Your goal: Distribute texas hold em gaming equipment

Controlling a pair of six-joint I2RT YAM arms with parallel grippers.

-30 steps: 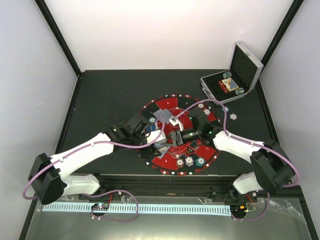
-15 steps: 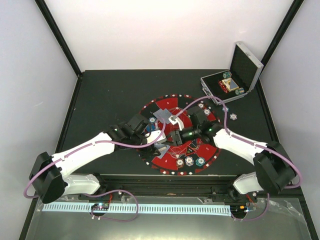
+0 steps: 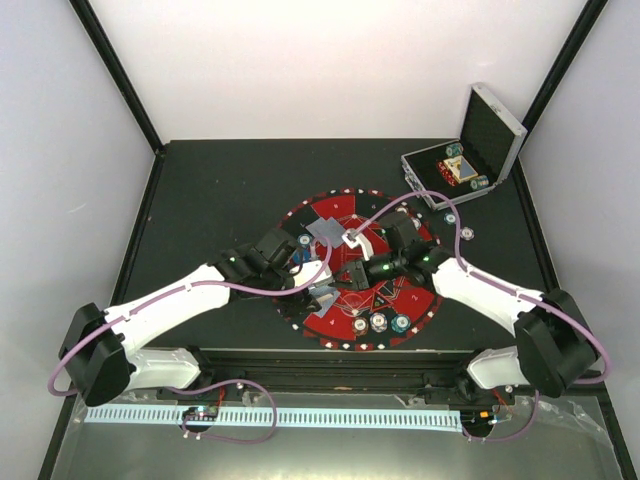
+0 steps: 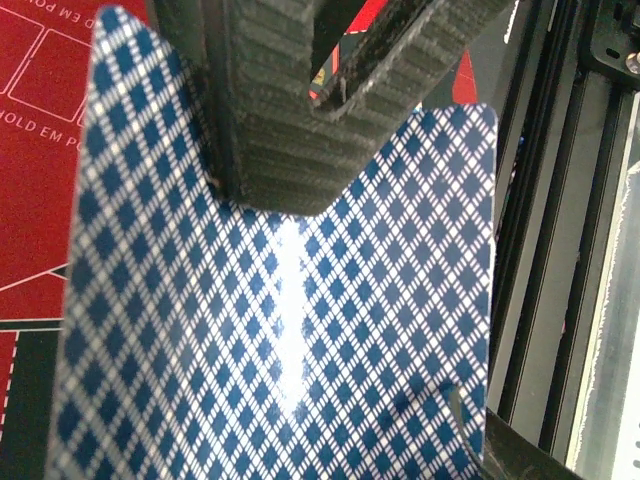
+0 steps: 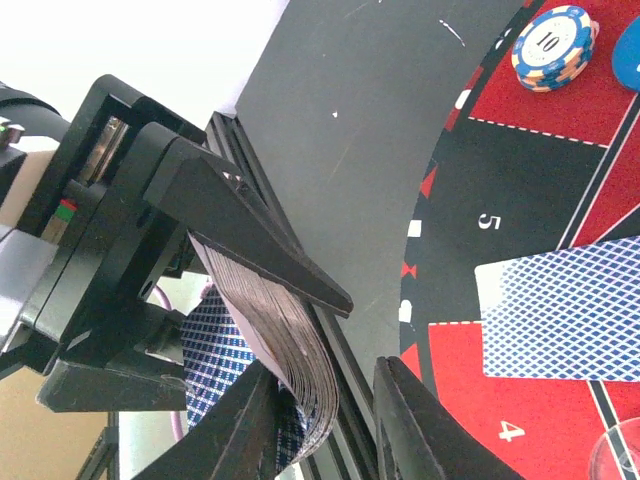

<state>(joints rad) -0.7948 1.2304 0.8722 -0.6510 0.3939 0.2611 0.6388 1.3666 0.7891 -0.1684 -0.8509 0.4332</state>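
My left gripper (image 3: 305, 272) is shut on a bowed deck of playing cards (image 3: 322, 290) over the near left part of the round mat (image 3: 335, 208). The top card's blue diamond back (image 4: 280, 330) fills the left wrist view. My right gripper (image 5: 322, 372) straddles the deck's end (image 5: 300, 350). Its jaws stand apart: the left finger (image 5: 245, 430) touches the cards and the right finger (image 5: 420, 430) stands off with a gap. Cards lie flat on the mat. A blue and orange chip (image 5: 553, 45) lies beyond them. Several chips (image 3: 380, 322) sit at the mat's near rim.
The silver case (image 3: 470, 160) stands open at the back right with chips inside. Loose chips (image 3: 467, 233) lie between it and the mat, with more chips (image 3: 402, 212) on the mat's right side. The table's near rail (image 4: 560, 250) runs close beside the deck.
The right gripper has shifted slightly at the deck's end and its jaws have narrowed. The left arm and the deck have stayed put.
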